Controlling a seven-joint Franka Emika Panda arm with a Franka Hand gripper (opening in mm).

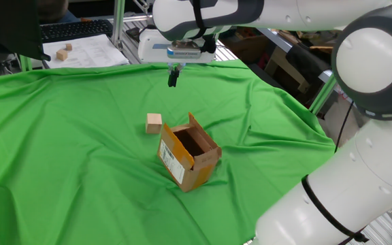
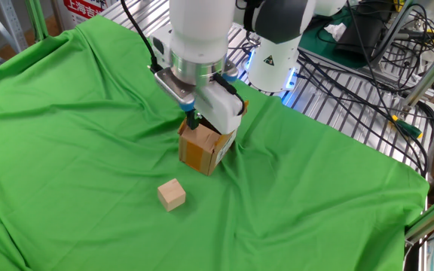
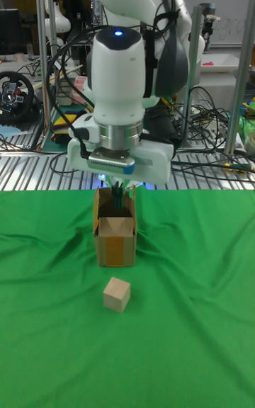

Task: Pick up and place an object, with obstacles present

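The object, a small pale tan wooden cube (image 1: 154, 122) (image 2: 171, 194) (image 3: 116, 294), rests on the green cloth (image 1: 60, 136), a short way from the obstacle. That obstacle is a brown cardboard box (image 1: 188, 158) (image 2: 206, 147) (image 3: 115, 238) with raised flaps, a dark inside and a white label on one side. My gripper (image 1: 173, 77) (image 2: 191, 120) (image 3: 119, 193) hangs in the air above the cloth, beyond the box and well apart from the cube. Its fingers point down, pressed together, with nothing between them.
Two similar small blocks (image 1: 63, 52) lie on white paper beside a keyboard (image 1: 73, 29) at the back left. The robot base (image 2: 273, 53), a metal grid and cables (image 2: 368, 83) border the cloth. The cloth is wrinkled around the box.
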